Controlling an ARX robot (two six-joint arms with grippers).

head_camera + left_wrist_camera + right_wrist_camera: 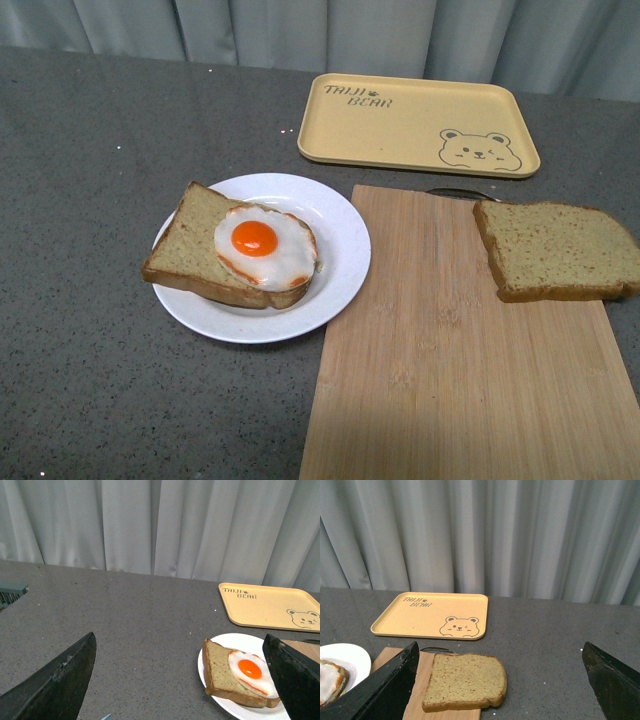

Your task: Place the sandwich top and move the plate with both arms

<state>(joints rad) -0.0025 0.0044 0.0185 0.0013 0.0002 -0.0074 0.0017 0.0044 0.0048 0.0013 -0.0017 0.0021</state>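
Note:
The sandwich top (556, 249), a plain tan bread slice, lies flat on the far right corner of a wooden cutting board (450, 360); it also shows as the sandwich top (465, 681) in the right wrist view. The white plate (343, 240) sits left of the board and carries a bread slice with a fried egg (262, 245). No arm appears in the front view. My left gripper (182, 680) is open above the table, with the plate (212, 652) between its fingers toward the right one. My right gripper (500, 682) is open, well back from the bread slice.
A yellow tray (420, 122) with a bear drawing lies empty at the back of the grey table. A grey curtain hangs behind the table. The cutting board runs to the front edge on the right. A grey vent (9, 592) sits at the table's far left.

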